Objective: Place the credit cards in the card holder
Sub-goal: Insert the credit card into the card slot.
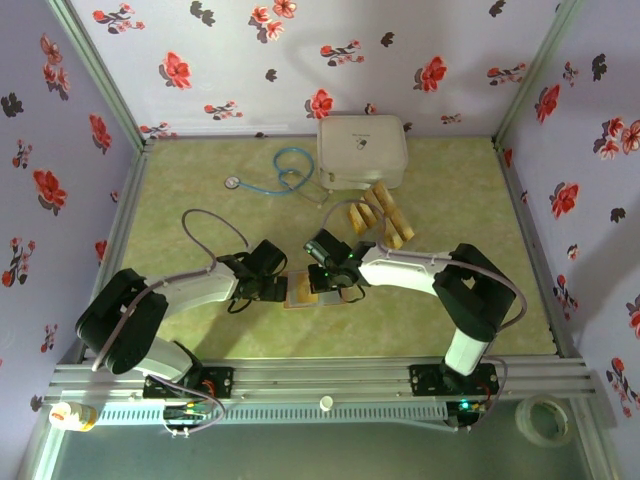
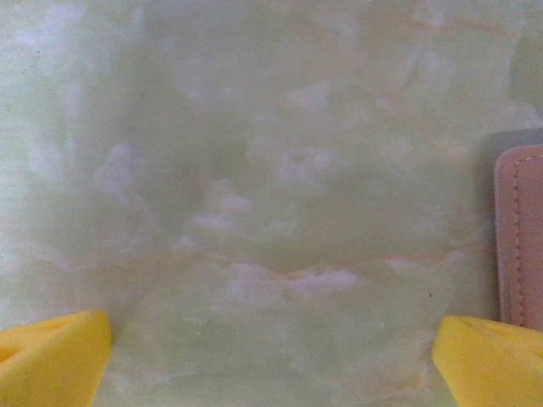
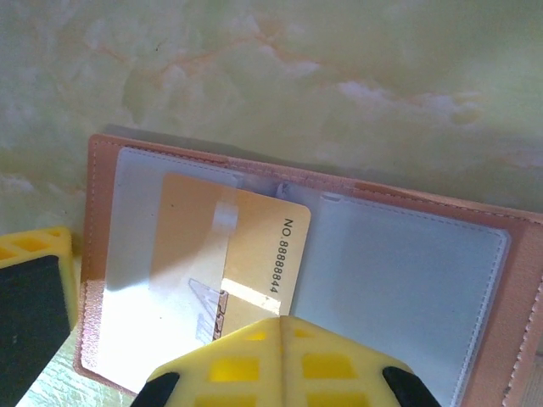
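Closest to the right wrist camera, the right gripper [image 3: 280, 349] has its yellow fingers [image 3: 229, 365] pressed together, tips at the near edge of a golden card [image 3: 254, 246] marked NO. 8888844; whether that edge is nipped between them or only pushed cannot be told. Part of the card sits under a clear sleeve on one leaf of the open card holder [image 3: 95, 254], while its other end lies bare and slants toward the fold — a position that seems suited to sliding it deeper into the pocket. The card holder lies flat and open on the green marbled table [image 3: 339, 76], at mid-table between the two grippers in the overhead view. The left gripper [image 2: 271, 365] stands low over the table with fingers [image 2: 51, 356] spread wide and nothing between them. The holder's stitched edge is just beside one fingertip, so this gripper is probably placed to brace the holder against the push. The loose cards [image 1: 380, 215] lie in a small heap farther back, just in front of a white case [image 1: 362, 150], with a stethoscope [image 1: 270, 170] beside it. Open table lies around the holder on its far and outer sides — the tight spot is above it, where the two grippers come near each other; the floral walls [image 1: 60, 150] stand well apart.
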Action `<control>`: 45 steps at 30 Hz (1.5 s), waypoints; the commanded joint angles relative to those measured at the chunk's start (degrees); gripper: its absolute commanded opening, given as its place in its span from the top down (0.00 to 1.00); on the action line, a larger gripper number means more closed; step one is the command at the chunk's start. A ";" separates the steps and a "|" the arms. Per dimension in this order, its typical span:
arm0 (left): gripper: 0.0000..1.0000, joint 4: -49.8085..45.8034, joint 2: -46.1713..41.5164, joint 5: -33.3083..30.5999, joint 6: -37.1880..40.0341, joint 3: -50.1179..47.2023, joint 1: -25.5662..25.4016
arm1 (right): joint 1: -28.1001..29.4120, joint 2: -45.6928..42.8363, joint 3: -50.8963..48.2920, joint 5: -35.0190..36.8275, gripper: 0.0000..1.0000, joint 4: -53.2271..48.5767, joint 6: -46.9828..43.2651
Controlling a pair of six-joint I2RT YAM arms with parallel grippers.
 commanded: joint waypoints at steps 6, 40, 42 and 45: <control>0.00 3.94 2.48 1.58 0.31 -0.62 -0.14 | -0.10 3.06 1.85 0.49 1.00 -0.43 -0.58; 0.00 2.17 -1.23 0.71 0.28 -0.65 0.48 | 2.35 2.74 6.49 -1.38 1.00 -1.14 0.04; 0.00 0.96 -3.70 0.14 0.28 -1.08 1.36 | 2.21 1.53 6.00 -0.13 1.00 -1.89 -0.36; 0.00 -0.25 -6.52 0.01 0.67 -1.69 2.91 | 1.68 0.54 5.07 0.84 1.00 -2.25 -0.58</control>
